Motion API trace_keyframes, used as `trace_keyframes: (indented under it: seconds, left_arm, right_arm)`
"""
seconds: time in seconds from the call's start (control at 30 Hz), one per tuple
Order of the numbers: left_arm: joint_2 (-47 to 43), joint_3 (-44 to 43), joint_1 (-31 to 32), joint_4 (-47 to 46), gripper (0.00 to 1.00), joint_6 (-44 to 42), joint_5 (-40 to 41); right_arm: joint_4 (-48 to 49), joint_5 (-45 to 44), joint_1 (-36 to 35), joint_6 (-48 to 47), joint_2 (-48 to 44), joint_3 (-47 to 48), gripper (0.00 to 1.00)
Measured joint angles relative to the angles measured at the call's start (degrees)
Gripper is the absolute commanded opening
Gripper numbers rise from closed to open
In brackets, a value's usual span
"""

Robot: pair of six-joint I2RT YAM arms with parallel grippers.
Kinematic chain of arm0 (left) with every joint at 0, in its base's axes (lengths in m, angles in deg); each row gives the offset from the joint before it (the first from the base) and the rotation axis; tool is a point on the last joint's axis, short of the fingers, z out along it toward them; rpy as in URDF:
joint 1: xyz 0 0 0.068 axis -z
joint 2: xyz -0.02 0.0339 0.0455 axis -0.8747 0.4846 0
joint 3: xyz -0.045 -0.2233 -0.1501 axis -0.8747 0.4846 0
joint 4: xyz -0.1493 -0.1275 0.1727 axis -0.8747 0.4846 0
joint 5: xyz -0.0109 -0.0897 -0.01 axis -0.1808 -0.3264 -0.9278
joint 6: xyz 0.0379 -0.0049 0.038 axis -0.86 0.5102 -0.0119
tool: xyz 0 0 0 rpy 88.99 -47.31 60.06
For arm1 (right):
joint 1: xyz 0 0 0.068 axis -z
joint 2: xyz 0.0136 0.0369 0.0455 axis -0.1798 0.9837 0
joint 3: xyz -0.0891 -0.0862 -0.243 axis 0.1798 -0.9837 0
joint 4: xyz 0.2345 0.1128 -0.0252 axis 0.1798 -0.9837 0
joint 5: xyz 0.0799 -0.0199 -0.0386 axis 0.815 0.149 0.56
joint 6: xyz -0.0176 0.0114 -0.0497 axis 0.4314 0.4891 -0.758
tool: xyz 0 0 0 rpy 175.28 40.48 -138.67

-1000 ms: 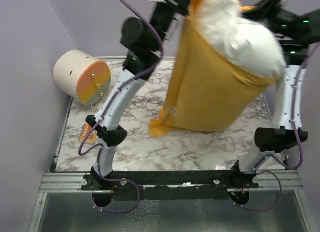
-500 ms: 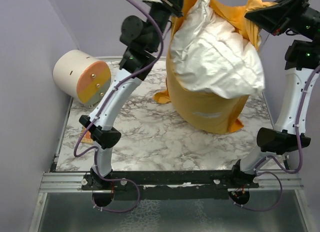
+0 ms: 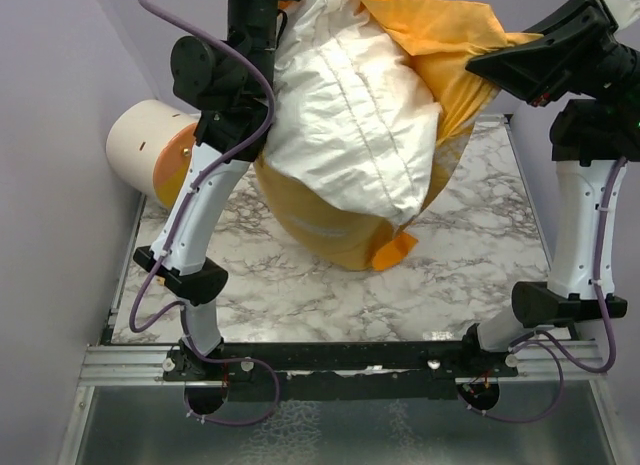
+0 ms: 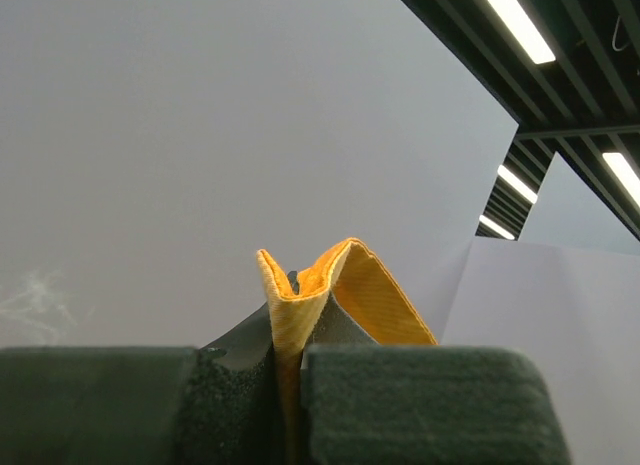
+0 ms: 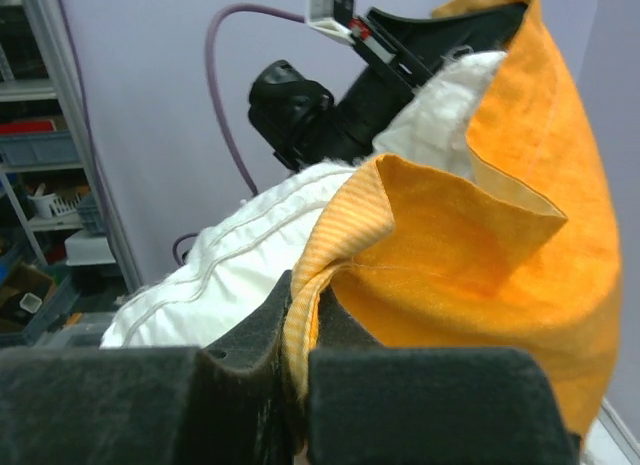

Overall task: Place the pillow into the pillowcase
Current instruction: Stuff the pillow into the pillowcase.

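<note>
Plump white rectangular pillow (image 3: pixel 350 115) of soft quilted fabric, with a faint sheen and long stitched seam lines, shown hanging above the grey-veined white marble desk (image 3: pixel 470 275). It sits only partly inside the thin orange-yellow fabric pillowcase (image 3: pixel 440 40). Much of its white face is exposed, while the orange cloth wraps behind it, to its right and beneath it, where the cloth bulges into a rounded sack with one loose corner pointing down. Whether that sack touches the desk cannot be told. The left tool (image 4: pixel 290 395) is closed, its two dark, foam-textured jaws pressed together on a folded strip of the pillowcase hem that stands up between them in a narrow V. The right tool (image 5: pixel 298 395) is likewise clamped on the opposite hem, where the finely ribbed weave and a stitched edge are visible, with the pillow's puffed white surface just behind it. A cream cylinder with an orange and yellow end face (image 3: pixel 150 150) lies on its side at the desk's far left corner, apart from the fabric.
</note>
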Motion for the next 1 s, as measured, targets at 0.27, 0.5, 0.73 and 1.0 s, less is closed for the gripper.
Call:
trace_keyframes:
  seconds: [0.27, 0.5, 0.73, 1.0]
  left_arm:
    - [4.11, -4.68, -1.01, 0.5, 0.0, 3.17, 1.64]
    - [23.1, -9.66, -3.45, 0.48, 0.0, 14.27, -0.11]
    - [37.09, -9.97, -2.25, 1.68, 0.0, 23.06, -5.99]
    - [41.42, -11.47, 2.8, 5.22, 0.26, 24.5, -12.81]
  right_arm:
    - [-16.44, -5.84, 6.08, -15.61, -0.48, -13.53, 0.01]
    - [-38.45, -20.15, 8.98, -43.08, -7.65, -39.52, 0.04]
    - [-46.42, -29.86, 10.03, -63.21, -21.51, -61.18, 0.05]
    - [-53.94, -34.71, 10.67, -83.21, -26.45, -78.01, 0.26]
